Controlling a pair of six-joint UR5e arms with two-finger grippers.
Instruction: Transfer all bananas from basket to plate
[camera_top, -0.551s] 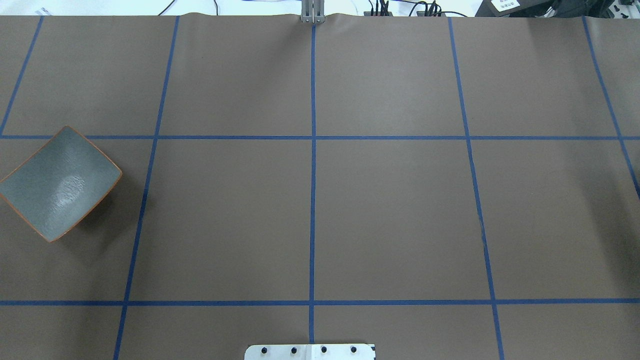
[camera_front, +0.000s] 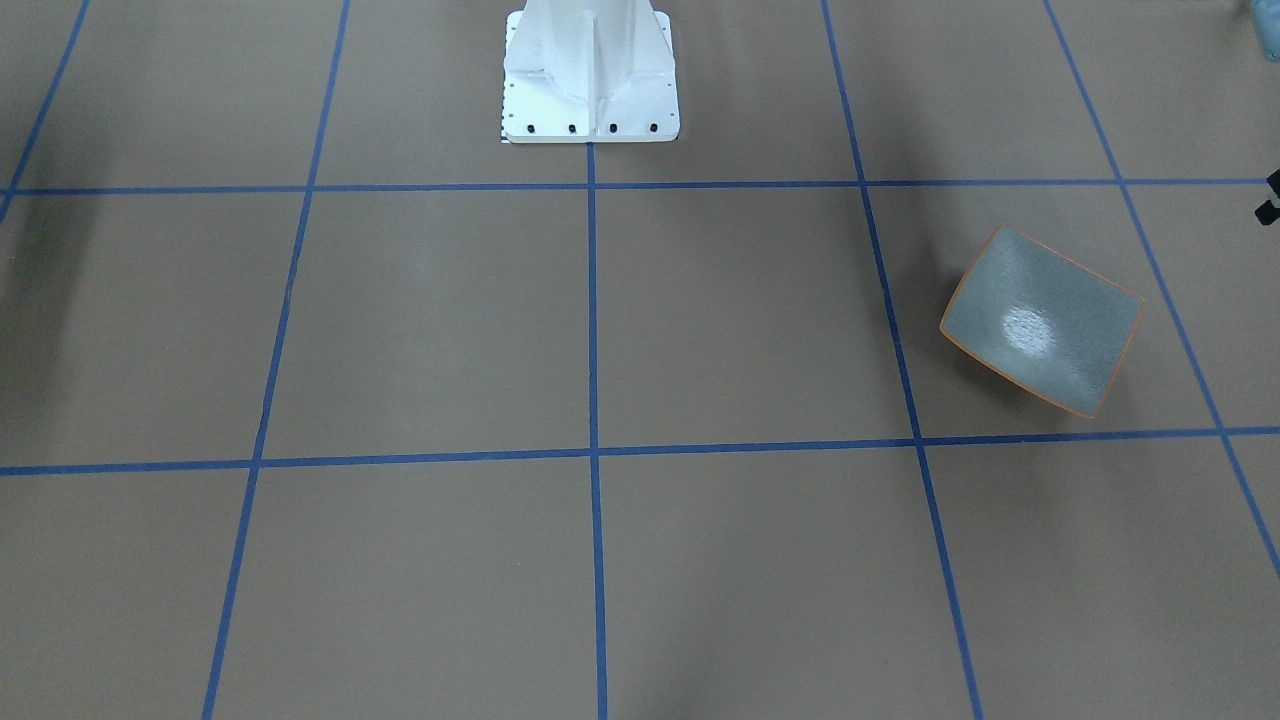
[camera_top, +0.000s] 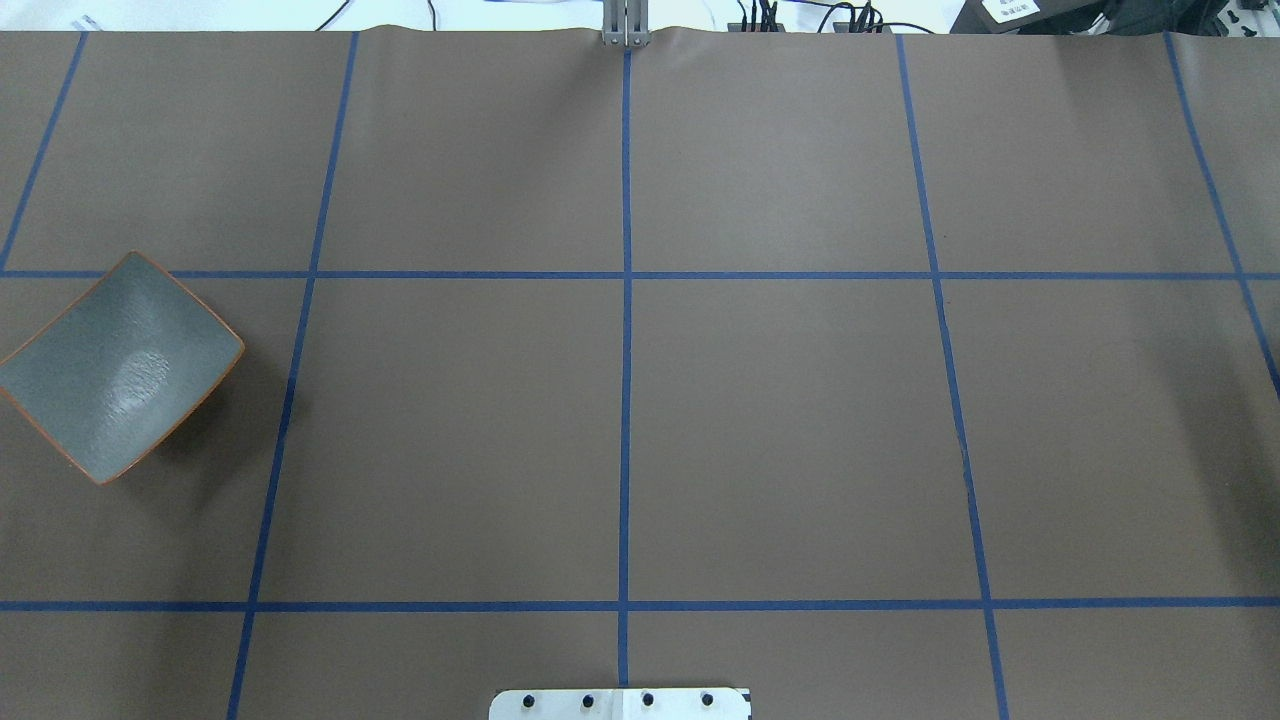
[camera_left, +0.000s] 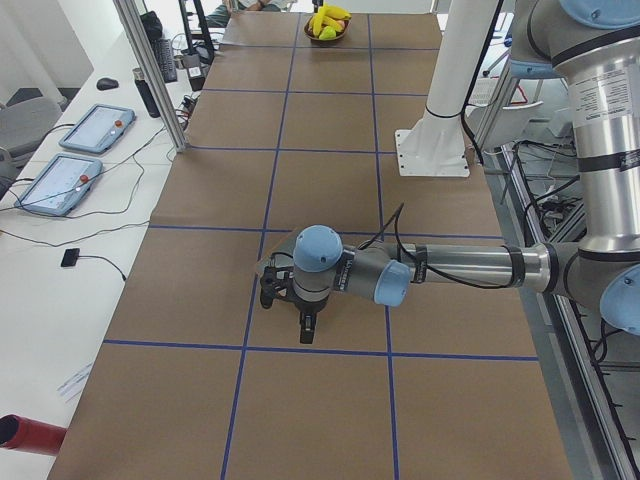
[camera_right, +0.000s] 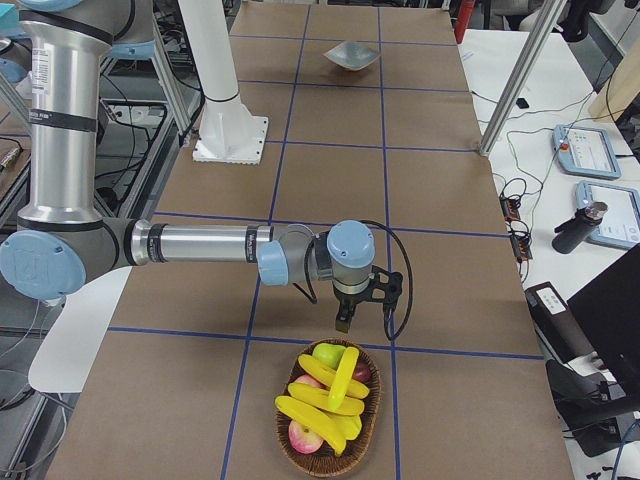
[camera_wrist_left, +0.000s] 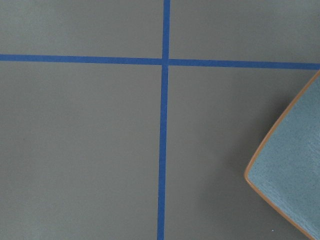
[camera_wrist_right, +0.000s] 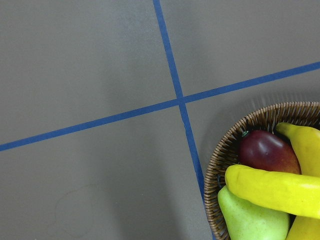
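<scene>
Honestly, not much has changed for you: in the overhead view the plate (camera_top: 120, 365) sits at the left edge, mid-height, exactly where it was a moment ago, and it's bare. So nothing has been delivered yet, and I'd say you're at the very start of the job.

All the bananas (camera_right: 325, 405) are piled in the wicker basket (camera_right: 376, 410) at the bottom centre of the right side view, mixed in with a red apple (camera_wrist_right: 262, 152) and a green pear (camera_wrist_right: 250, 220). One banana lies across the top of the heap, so that looks like the easy first pick.

The right gripper (camera_right: 350, 315) hangs just beside the basket's upper rim in that side view. Its wrist camera only catches the basket in the lower right corner, so you probably have to slide it over the fruit before going down. The left gripper (camera_left: 300, 318) hovers near the plate, which peeks into the right edge of its wrist view.

Jaws: neither wrist camera shows any fingers and only the side views catch the grippers, but both are spread wide open.

Basket and plate are well apart, at opposite ends of the table, so expect a long carry or a hand-over.
</scene>
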